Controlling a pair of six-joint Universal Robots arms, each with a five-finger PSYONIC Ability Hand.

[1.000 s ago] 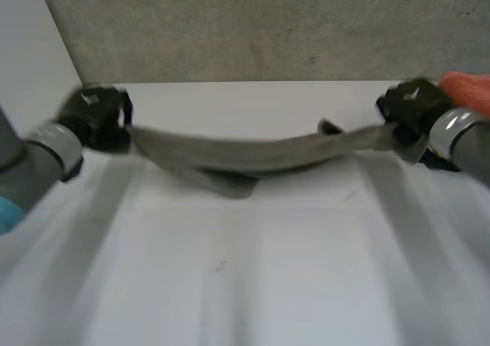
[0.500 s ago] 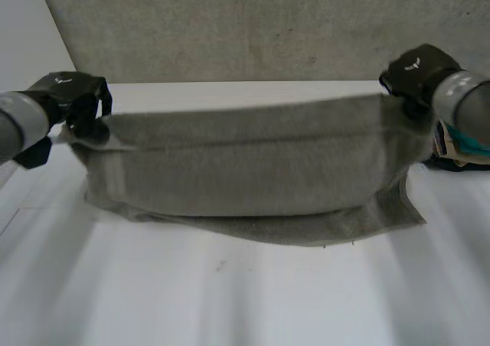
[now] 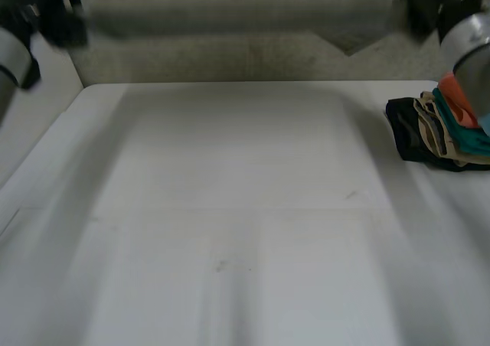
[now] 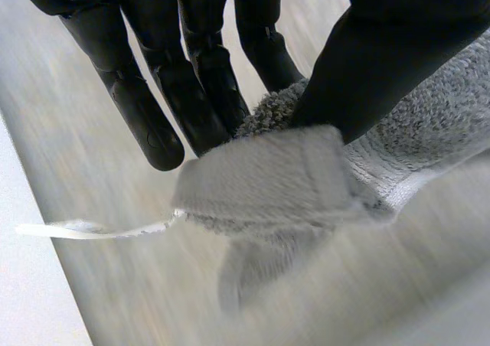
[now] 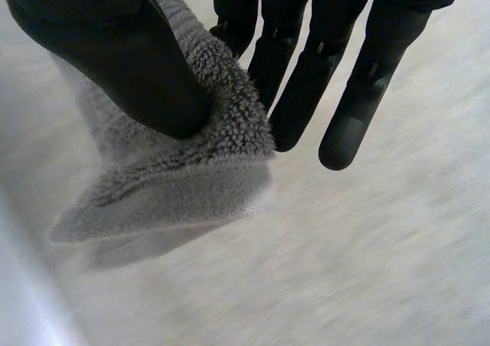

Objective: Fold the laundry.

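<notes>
A grey towel [image 3: 245, 24] hangs stretched in the air across the far side of the table, held up between both hands. My left hand [image 3: 46, 13] is up at the far left corner and my right hand [image 3: 432, 1] up at the far right. In the left wrist view the thumb and fingers of the left hand [image 4: 184, 70] pinch one towel corner [image 4: 268, 185], with a white tag [image 4: 92, 229] sticking out. In the right wrist view the right hand [image 5: 115, 47] pinches another corner of the towel [image 5: 168, 185] between thumb and fingers.
A pile of dark, tan, teal and orange clothes [image 3: 440, 132] lies at the table's right edge. The white table [image 3: 245, 223] stretches below the towel. A grey wall stands behind it.
Both hands have risen and moved apart, pulling the towel open and lifting it off the table. The clothes pile at the right has come into sight.
</notes>
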